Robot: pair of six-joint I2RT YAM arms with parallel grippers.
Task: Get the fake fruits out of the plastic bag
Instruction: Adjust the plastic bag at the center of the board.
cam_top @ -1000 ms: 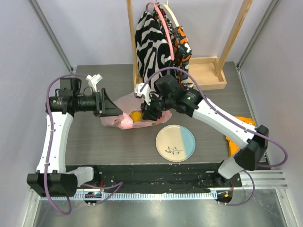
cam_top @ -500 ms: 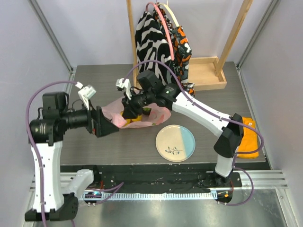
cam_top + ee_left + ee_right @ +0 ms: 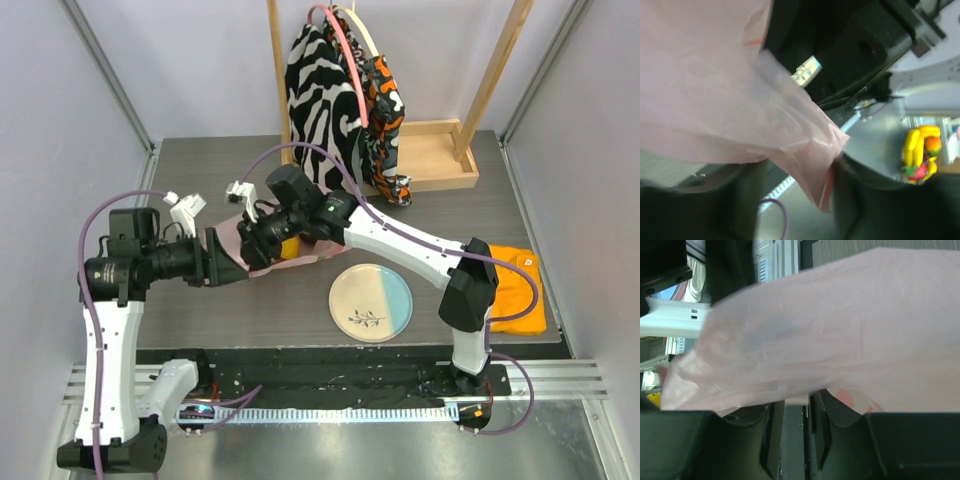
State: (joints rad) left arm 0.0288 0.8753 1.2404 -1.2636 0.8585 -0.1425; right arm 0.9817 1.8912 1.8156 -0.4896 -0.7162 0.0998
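The pink plastic bag (image 3: pixel 285 250) lies crumpled on the table's middle left. One yellow-orange fake fruit (image 3: pixel 290 247) shows at its mouth; the other fruits are hidden. My left gripper (image 3: pixel 238 268) is at the bag's left end. In the left wrist view its jaws stand wide apart (image 3: pixel 800 200), open, and a corner of the bag (image 3: pixel 815 170) hangs between them, brushing the right finger (image 3: pixel 865 200). My right gripper (image 3: pixel 252 243) reaches over the bag from the right. Its fingers (image 3: pixel 771 435) stand a narrow gap apart, and the bag's film (image 3: pixel 840 340) hides their tips.
A cream-and-blue plate (image 3: pixel 371 302) sits in front of the bag. A zebra-striped cloth bag (image 3: pixel 318 95) hangs from a wooden frame at the back, over a wooden tray (image 3: pixel 440 155). A folded orange cloth (image 3: pixel 520 290) lies at the right edge.
My right gripper has swung left across the bag, off the yellow-orange fruit. My left arm has dropped back and lower at the bag's left end. The bag has bunched up leftward.
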